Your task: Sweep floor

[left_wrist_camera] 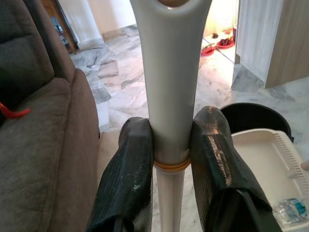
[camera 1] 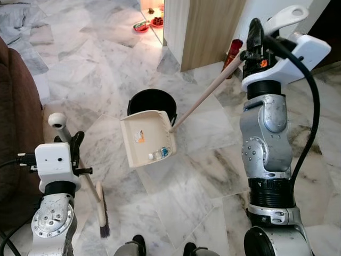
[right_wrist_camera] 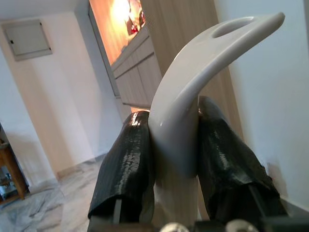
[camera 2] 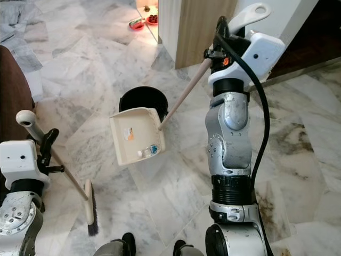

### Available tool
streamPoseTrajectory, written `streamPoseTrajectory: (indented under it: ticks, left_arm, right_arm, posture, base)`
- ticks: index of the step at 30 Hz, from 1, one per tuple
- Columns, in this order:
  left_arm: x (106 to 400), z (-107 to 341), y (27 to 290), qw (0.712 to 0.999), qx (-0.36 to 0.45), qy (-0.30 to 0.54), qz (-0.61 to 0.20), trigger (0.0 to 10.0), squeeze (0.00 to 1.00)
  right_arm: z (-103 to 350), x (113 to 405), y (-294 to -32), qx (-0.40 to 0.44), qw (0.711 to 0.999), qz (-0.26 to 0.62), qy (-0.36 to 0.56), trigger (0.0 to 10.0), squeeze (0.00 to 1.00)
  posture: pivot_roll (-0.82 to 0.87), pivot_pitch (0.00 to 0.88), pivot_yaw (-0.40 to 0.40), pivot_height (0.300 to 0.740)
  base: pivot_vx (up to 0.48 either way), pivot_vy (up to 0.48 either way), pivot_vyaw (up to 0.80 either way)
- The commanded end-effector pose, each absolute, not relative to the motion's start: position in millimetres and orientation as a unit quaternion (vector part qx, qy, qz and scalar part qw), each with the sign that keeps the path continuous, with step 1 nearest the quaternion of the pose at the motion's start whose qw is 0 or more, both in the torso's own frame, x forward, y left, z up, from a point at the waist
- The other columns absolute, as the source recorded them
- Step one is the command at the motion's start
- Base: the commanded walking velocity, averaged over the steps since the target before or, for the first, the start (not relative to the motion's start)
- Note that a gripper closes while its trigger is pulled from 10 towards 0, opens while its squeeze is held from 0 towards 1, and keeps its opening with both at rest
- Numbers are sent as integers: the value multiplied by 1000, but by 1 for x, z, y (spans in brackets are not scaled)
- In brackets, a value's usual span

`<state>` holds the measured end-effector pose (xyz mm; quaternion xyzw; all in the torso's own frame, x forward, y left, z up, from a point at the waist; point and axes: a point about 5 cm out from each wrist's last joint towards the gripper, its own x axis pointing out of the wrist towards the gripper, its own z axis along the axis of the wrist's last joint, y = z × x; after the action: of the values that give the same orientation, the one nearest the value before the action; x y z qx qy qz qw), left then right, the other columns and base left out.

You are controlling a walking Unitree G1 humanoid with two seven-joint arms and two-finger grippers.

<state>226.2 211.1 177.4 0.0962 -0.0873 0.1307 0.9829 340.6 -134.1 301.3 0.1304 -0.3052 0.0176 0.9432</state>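
My left gripper point(camera 1: 74, 146) is shut on the white grip of a broom point(left_wrist_camera: 169, 72). The broom's pole slants down to the brush head point(camera 1: 102, 216), which rests on the marble floor by my left side. My right gripper point(camera 1: 254, 40), raised high, is shut on the white curved grip point(right_wrist_camera: 193, 82) of a long wooden handle point(camera 1: 205, 98). That handle carries a cream dustpan point(camera 1: 146, 136), held tilted just in front of a black bucket point(camera 1: 149, 101). Small litter point(camera 1: 159, 154), blue and white, lies in the pan's lower corner.
A brown sofa point(camera 1: 13, 122) stands close on my left. A wood-panelled cabinet point(camera 1: 205, 29) is behind the bucket, with a red can point(camera 1: 233, 53) at its foot and red bowls point(camera 1: 149, 24) farther back. Open marble floor point(camera 1: 202, 176) lies ahead.
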Motion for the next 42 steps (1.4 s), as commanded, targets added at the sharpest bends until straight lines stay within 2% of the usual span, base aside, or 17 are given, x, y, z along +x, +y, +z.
streamPoseTrajectory:
  ticks: [1, 42]
  left_arm:
    - [222, 188, 212, 978, 112, -112, 136, 10000, 0]
    - [220, 192, 210, 975, 114, -121, 145, 10000, 0]
  right_arm:
    - [323, 334, -133, 143, 923, 29, -356, 10000, 0]
    - [335, 333, -118, 158, 913, 75, -368, 10000, 0]
  posture:
    - [27, 223, -39, 740]
    - [31, 214, -54, 740]
  base:
    - [379, 0, 0]
    - [378, 0, 0]
